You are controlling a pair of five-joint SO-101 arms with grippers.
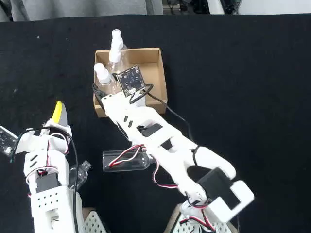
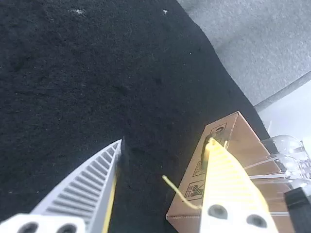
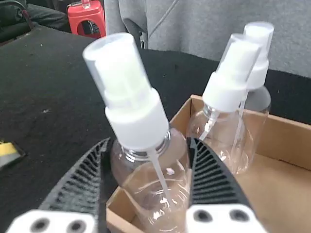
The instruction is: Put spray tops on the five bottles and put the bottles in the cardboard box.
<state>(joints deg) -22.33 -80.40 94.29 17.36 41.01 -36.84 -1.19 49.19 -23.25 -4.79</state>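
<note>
Right pincer (image 3: 148, 141) is clamped on a clear plastic bottle with white spray top (image 3: 129, 102), held inside the near-left corner of the brown cardboard box (image 3: 282, 136); left pincer (image 2: 164, 141) is spread apart, empty.

1. No word or number can be read anywhere.
2. The cardboard box (image 2: 190, 190) stands just beside the left gripper (image 2: 164, 145), right behind its yellow finger (image 2: 228, 179). The box's side wall carries two small dark printed squares, close together. They look like packing signs, but they are too small to make out.
3. A third dark mark sits on the same wall, by the tip of that finger and partly hidden by it. It cannot be read either.
</note>
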